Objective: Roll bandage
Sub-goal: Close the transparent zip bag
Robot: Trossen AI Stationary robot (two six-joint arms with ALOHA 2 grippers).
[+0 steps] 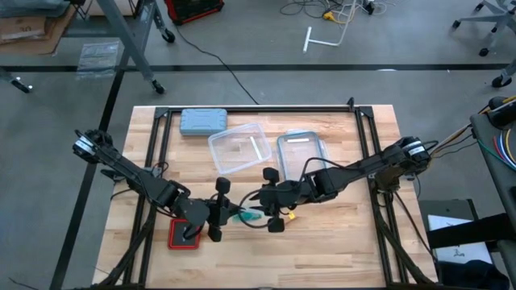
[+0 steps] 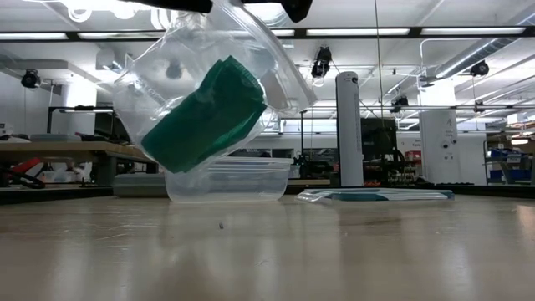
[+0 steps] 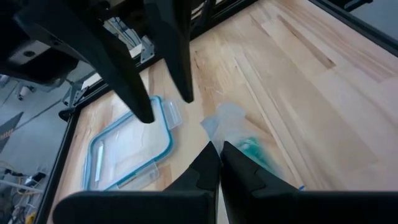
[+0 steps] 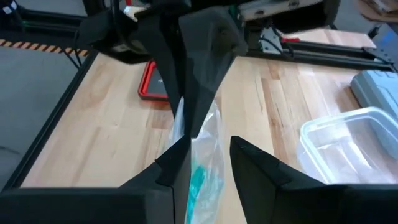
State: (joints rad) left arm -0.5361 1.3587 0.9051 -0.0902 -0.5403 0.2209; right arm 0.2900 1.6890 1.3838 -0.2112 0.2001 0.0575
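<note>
Your left gripper point(image 1: 219, 211) and right gripper point(image 1: 266, 211) are meeting over table point(image 1: 339, 234), near its middle. Bandage point(image 2: 205, 115) is sitting inside clear plastic bag point(image 2: 159, 79), hanging between both claws, off tabletop. Left fingers point(image 3: 208, 165) are pressing together on bag edge. Right fingers point(image 4: 177, 158) are standing spread, bag hanging just beyond their tips. Beyond claws: clear container point(image 1: 239, 148), its blue-rimmed lid point(image 1: 301, 153), grey-blue case point(image 1: 203, 121). Red pad point(image 1: 184, 235) is lying under left arm.
</note>
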